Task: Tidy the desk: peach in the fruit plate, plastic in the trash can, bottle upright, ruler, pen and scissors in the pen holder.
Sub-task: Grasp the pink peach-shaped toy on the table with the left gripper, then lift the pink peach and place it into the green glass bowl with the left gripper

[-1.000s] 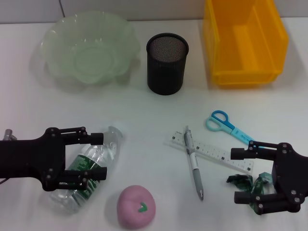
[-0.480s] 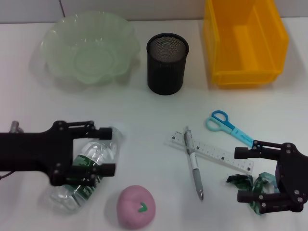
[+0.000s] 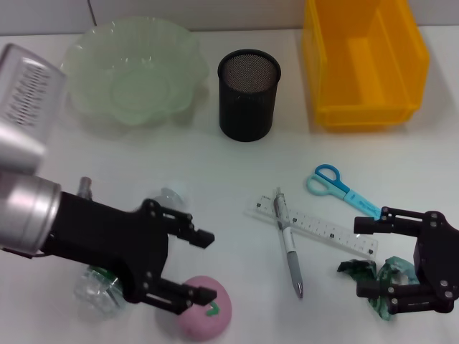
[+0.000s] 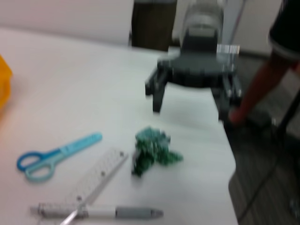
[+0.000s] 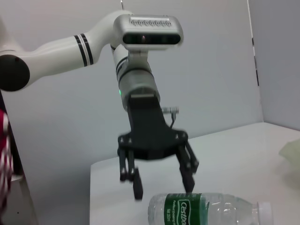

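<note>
The clear bottle [image 3: 95,288] with a green label lies on its side at the front left, also in the right wrist view as bottle [image 5: 206,209]. My left gripper [image 3: 206,266] hangs open above it, its fingertips reaching over the pink peach [image 3: 205,317]; the left gripper [image 5: 161,183] holds nothing. My right gripper [image 3: 360,256] is open at the front right, with crumpled green plastic [image 3: 381,276] by its near finger; the plastic [image 4: 151,150] lies apart from the right gripper [image 4: 190,105]. Blue scissors [image 3: 340,188], a clear ruler [image 3: 313,226] and a pen [image 3: 289,244] lie between the arms.
Along the back stand a pale green fruit plate [image 3: 79,61], a black mesh pen holder [image 3: 248,94] and a yellow trash can [image 3: 364,107]. The pen lies across the ruler. The table's edge runs close behind the right gripper.
My left gripper has swung right toward the peach, still open; the bottle stays lying down. The right gripper has barely shifted.
</note>
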Action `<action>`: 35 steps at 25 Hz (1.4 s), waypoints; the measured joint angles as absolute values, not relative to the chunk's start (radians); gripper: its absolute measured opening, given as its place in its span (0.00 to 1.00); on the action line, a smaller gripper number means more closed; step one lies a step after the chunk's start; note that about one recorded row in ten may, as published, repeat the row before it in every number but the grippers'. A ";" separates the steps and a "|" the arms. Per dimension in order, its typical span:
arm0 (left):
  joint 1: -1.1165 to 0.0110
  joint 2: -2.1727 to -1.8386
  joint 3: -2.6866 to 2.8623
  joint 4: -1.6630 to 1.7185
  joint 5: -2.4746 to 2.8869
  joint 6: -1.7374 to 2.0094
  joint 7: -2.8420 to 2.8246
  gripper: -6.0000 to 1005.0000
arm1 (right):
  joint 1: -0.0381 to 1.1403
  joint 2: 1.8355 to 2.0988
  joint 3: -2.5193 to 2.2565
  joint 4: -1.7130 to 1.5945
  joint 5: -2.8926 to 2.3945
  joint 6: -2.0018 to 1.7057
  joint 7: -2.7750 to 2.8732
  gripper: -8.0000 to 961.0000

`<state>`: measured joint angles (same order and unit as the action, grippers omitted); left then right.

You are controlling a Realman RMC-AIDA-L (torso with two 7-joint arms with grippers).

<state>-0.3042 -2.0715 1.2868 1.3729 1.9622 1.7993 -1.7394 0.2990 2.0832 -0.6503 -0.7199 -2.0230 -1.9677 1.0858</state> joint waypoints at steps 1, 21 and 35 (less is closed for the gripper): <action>-0.306 -2.072 1.310 1.389 1.987 1.790 -1.750 0.77 | 0.299 2.083 -0.650 -0.720 -2.023 -1.968 1.086 0.86; -0.337 -2.071 1.508 1.301 2.172 1.623 -1.720 0.71 | 0.299 2.083 -0.650 -0.723 -2.014 -1.974 1.090 0.86; -0.366 -2.075 1.599 1.309 2.193 1.602 -1.723 0.59 | 0.291 2.085 -0.650 -0.717 -2.014 -1.985 1.093 0.86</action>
